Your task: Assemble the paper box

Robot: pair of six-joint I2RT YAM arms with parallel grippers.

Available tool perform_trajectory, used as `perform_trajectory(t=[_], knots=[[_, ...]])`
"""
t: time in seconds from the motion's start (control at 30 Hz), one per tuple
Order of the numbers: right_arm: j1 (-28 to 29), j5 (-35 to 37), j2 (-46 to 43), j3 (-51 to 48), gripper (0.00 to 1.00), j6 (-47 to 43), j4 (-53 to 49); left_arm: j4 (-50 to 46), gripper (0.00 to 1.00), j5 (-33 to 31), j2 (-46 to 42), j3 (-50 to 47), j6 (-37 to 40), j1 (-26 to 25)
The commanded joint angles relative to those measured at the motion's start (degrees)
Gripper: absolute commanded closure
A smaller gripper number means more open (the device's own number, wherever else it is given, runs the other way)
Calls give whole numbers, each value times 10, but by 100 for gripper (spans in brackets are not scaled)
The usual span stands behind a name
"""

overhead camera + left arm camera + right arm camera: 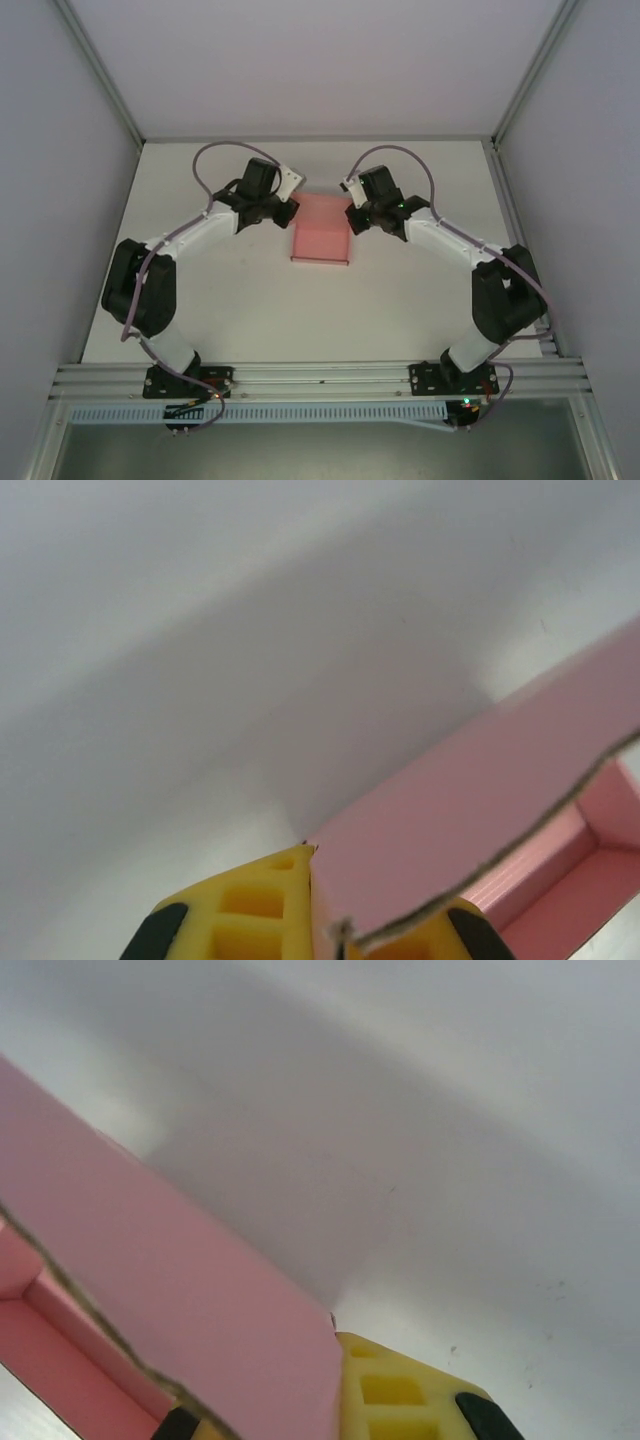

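The pink paper box (pixel 322 238) lies open-topped in the middle of the white table, between the two arms. My left gripper (pixel 290 208) is at its far left corner and my right gripper (pixel 352 215) at its far right corner. In the left wrist view the yellow fingers (pixel 250 910) pinch a raised pink panel (pixel 470 810), with the box's inside showing at lower right. The right wrist view has one yellow finger (pixel 400 1395) pressed against the pink panel (pixel 180 1270), the other finger mostly hidden behind it. Both grippers (pixel 340 925) (pixel 300 1415) are shut on the card.
The white table (pixel 230 300) is walled by grey panels on the left, right and back. An aluminium rail (pixel 320 378) runs along the near edge where both arm bases are bolted. Bare table lies in front of the box and on both sides.
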Motion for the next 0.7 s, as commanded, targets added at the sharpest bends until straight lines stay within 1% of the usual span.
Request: perform_trajectory(t=[0.0, 0.07, 0.1, 0.17, 0.2, 0.27, 0.3, 0.4, 0.53, 0.67], knots=[[10, 108, -10, -33, 100, 145, 132, 176, 100, -107, -39, -68, -180, -14], [11, 122, 0, -43, 100, 196, 178, 208, 100, -140, -35, -81, -222, -23], [12, 139, 9, -45, 100, 225, 196, 222, 100, -167, -30, -84, -236, -30], [15, 152, 24, -45, 100, 260, 225, 244, 100, -214, -19, -88, -239, -42], [18, 155, 31, -47, 100, 272, 243, 245, 100, -226, -12, -85, -251, -45], [26, 161, 42, -58, 100, 286, 286, 277, 100, -223, 1, -90, -269, -46], [28, 154, 47, -65, 100, 286, 308, 292, 100, -218, 8, -94, -274, -46], [35, 153, 62, -80, 100, 282, 347, 324, 100, -213, 20, -97, -278, -51], [36, 159, 79, -88, 100, 281, 352, 367, 100, -214, 37, -106, -289, -51], [35, 169, 98, -86, 100, 279, 346, 381, 100, -192, 50, -113, -284, -51]])
